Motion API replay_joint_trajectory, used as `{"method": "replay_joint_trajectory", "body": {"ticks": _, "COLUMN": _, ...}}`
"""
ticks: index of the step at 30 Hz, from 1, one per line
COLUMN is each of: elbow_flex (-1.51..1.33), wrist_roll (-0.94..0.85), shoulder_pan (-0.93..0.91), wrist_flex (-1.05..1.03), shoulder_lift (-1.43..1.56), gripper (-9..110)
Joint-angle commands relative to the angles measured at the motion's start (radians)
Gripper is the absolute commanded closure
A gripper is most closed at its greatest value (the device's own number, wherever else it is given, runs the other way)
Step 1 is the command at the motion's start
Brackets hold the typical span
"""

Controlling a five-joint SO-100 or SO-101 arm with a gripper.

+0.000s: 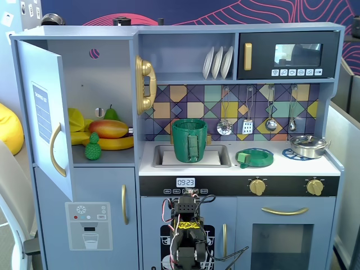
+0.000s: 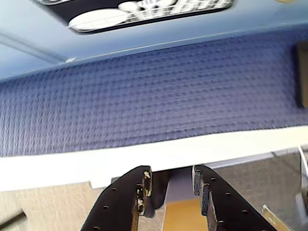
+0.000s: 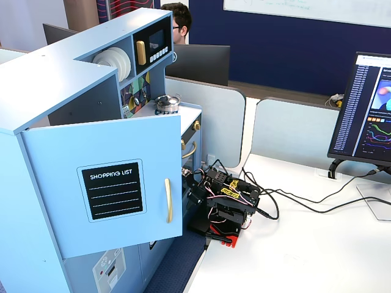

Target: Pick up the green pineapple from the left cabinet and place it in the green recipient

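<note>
Toy-kitchen front: green pineapple [image 1: 93, 146] sits upright in the left cabinet [image 1: 101, 73], up-left of the low, empty, slightly parted gripper [image 2: 169, 180].

You have a mango [image 1: 108, 128] lying on bananas [image 1: 115, 143] on the shelf, with a green pear [image 1: 111, 114] standing behind them. A gold toy phone [image 1: 144, 84] hangs on the divider. White plates [image 1: 218, 62] stand on edge beside the black microwave [image 1: 288, 54]. On the counter, a flat green ring dish [image 1: 255, 157] sits right of the sink [image 1: 225, 151], and a silver pan [image 1: 308, 145] rests further right. In the side fixed view, a monitor [image 3: 366, 110] stands on the white desk [image 3: 305, 256].
</note>
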State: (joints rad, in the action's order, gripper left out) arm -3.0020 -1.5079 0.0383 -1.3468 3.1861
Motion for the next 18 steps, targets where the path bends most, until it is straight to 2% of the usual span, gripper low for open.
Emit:
{"method": "replay_joint_trajectory", "body": {"ticks": 1, "elbow_flex": 0.005, "wrist_roll": 0.037, "shoulder_pan": 0.072, "wrist_flex": -0.179, "shoulder_lift": -0.008, "gripper": 100}}
{"method": "replay_joint_trajectory", "body": {"ticks": 4, "elbow_flex": 0.005, "wrist_roll": -0.029, "shoulder_pan": 0.074, "wrist_flex": -0.186, "shoulder_lift": -0.008, "gripper": 101}}
{"method": "replay_joint_trajectory", "body": {"ticks": 6, "elbow_flex": 0.006, "wrist_roll": -0.064, "shoulder_pan": 0.141, "wrist_flex": -0.138, "shoulder_lift": -0.009, "gripper": 101}}
{"method": "replay_joint_trajectory", "body": {"ticks": 10, "elbow_flex": 0.015, "wrist_roll": 0.032, "shoulder_pan": 0.327, "wrist_flex": 0.179, "shoulder_lift": -0.011, "gripper": 101}}
{"method": "replay_joint_trajectory", "body": {"ticks": 14, "elbow_flex": 0.060, "wrist_roll": -0.077, "shoulder_pan": 0.517, "wrist_flex": 0.514, "shoulder_lift": -0.015, "gripper": 101}}
{"method": "replay_joint_trajectory", "body": {"ticks": 18, "elbow_flex": 0.147, "wrist_roll": -0.098, "shoulder_pan": 0.690, "wrist_flex": 0.824, "shoulder_lift": -0.086, "gripper": 101}}
